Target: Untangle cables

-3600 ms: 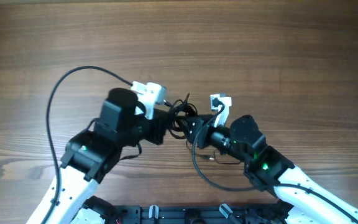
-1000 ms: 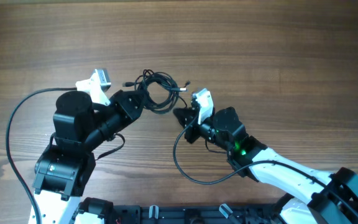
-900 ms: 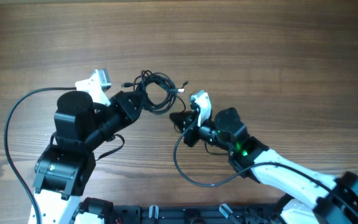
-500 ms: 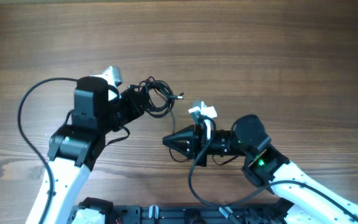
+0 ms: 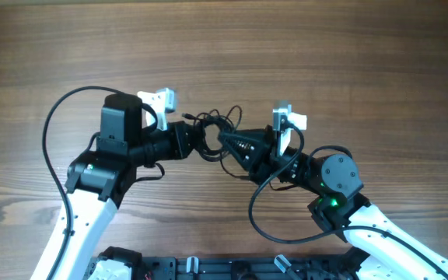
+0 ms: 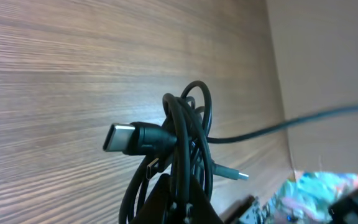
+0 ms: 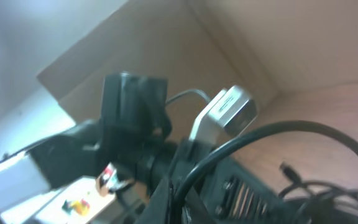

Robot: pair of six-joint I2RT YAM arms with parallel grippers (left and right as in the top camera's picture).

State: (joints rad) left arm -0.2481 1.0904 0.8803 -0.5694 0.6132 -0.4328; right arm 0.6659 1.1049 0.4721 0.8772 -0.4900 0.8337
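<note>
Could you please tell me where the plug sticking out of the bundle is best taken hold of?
Probably grip the plug across its black body, behind the metal tip, coming from the left of the left wrist view: it juts sideways there, clear of the cable bundle pinched in the left claw.

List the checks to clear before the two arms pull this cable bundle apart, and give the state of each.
1. Left gripper clamped on the cables: ok.
2. Right gripper closed on a strand: cannot tell; a cord crosses its tips.
3. Loops separated: not ok, wound together.
4. Plug sticking out free of the loops: ok.
5. Left arm's thick cable away from the bundle: ok.
</note>
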